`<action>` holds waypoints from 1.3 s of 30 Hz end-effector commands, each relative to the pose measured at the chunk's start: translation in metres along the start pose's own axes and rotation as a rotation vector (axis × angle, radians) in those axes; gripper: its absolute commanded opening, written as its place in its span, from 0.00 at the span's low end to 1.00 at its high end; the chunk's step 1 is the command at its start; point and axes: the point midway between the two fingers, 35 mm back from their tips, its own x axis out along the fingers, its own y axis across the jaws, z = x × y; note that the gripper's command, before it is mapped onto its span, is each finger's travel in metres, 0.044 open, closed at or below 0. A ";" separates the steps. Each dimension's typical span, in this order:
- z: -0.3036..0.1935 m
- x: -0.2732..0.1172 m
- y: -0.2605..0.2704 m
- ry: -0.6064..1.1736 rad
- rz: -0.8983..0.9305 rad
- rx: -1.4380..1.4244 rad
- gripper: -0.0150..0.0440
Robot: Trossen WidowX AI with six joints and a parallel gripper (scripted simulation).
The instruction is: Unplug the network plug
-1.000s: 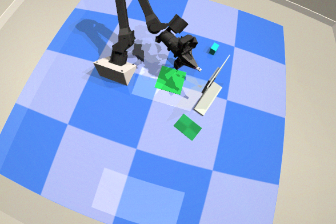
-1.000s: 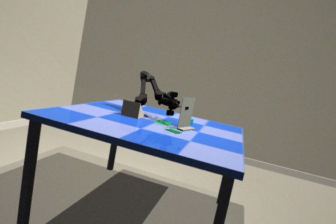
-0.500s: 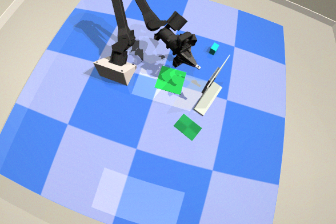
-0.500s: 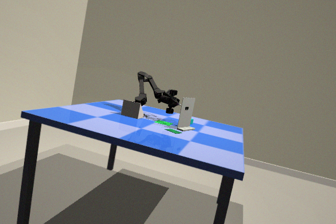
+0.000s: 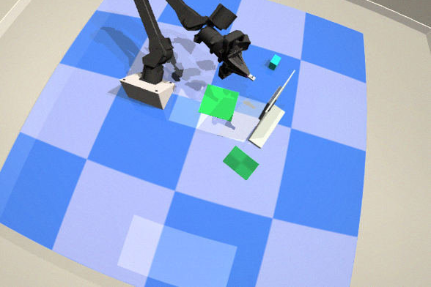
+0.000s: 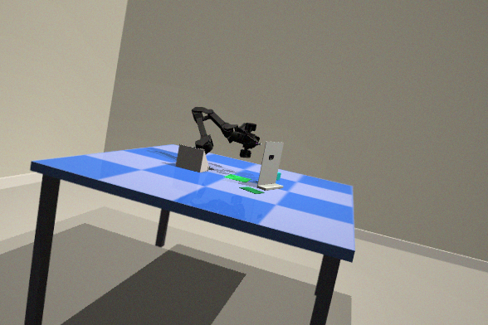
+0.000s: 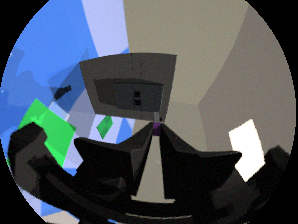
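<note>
My gripper (image 5: 250, 76) (image 6: 257, 143) (image 7: 156, 125) is shut on the small network plug (image 5: 252, 77) (image 7: 156, 118), which sticks out from the fingertips, pale with purple beside it in the wrist view. The plug is out of the socket (image 6: 270, 157) (image 7: 137, 98), held in the air in front of the upright panel (image 6: 270, 172) (image 7: 100, 75) with a gap between. The socket's dark openings show in the wrist view. A bright green square (image 5: 216, 106) (image 6: 236, 178) (image 7: 47, 125) lies on the table between the robot base and the panel, below and to one side of the gripper.
A darker green patch (image 5: 240, 162) (image 6: 251, 190) (image 7: 104, 127) lies beyond the bright one, near the panel's pale foot (image 5: 267, 126). A small cyan block (image 5: 275, 62) (image 6: 279, 177) stands near the panel's far end. The robot base (image 5: 146, 91) is at the left.
</note>
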 end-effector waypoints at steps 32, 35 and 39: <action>-0.055 0.006 0.071 -0.111 0.648 -0.437 0.25; -0.058 0.003 0.078 -0.153 0.708 -0.451 0.25; -0.061 -0.002 0.085 -0.217 0.778 -0.459 0.25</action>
